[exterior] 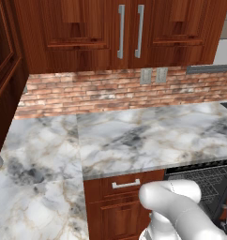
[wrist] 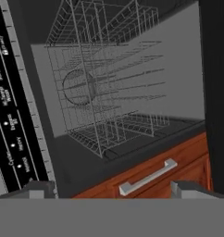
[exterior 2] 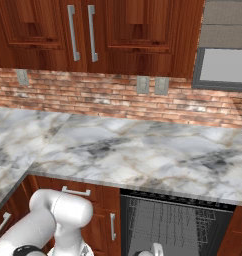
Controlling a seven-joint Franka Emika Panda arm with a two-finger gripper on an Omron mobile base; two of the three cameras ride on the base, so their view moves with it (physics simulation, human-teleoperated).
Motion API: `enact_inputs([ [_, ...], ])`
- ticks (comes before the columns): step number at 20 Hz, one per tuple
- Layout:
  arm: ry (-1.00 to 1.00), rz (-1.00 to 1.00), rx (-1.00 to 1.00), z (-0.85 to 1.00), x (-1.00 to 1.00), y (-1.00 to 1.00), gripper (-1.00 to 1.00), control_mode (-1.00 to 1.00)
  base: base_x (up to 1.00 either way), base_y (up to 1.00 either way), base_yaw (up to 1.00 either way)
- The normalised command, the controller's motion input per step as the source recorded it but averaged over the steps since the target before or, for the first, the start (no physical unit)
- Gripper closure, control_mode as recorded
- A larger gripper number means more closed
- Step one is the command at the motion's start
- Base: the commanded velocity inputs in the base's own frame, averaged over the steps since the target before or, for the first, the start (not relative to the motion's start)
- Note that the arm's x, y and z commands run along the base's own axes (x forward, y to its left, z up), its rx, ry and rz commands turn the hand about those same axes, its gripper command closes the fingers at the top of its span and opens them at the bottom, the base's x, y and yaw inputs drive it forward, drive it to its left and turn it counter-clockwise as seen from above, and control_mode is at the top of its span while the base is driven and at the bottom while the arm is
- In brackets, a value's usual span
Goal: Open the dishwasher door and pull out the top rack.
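Thin grey metal wire top rack (wrist: 104, 88); veined marble counter (exterior: 148, 131); reddish wood drawer front (wrist: 178, 173).

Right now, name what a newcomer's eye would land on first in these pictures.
The dishwasher stands open under the marble counter, its grey wire top rack showing inside the dark cavity. In the hand view, the open gripper faces that rack, with a wooden drawer front and its silver handle beside it. Behind the counter runs a red brick backsplash.

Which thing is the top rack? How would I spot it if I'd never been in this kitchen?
Find the marble counter under the brick wall. Below its front edge is the dark, open dishwasher, and inside sits the top rack. It is a grey basket of thin crossed wires, unlike the solid reddish wooden drawer beside it.
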Motion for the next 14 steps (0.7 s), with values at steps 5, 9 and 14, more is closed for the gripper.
enact_inputs([
  [5,0.03,-0.03,0.0,-0.26,0.1,0.0,-1.0,-1.0,0.0,0.0,0.0],
  [9,0.02,-0.03,0.0,-0.25,0.09,0.0,-1.0,-1.0,0.0,0.0,0.0],
  [14,0.0,-0.02,0.0,-0.11,0.18,0.0,-1.0,-1.0,0.0,0.0,0.0],
])
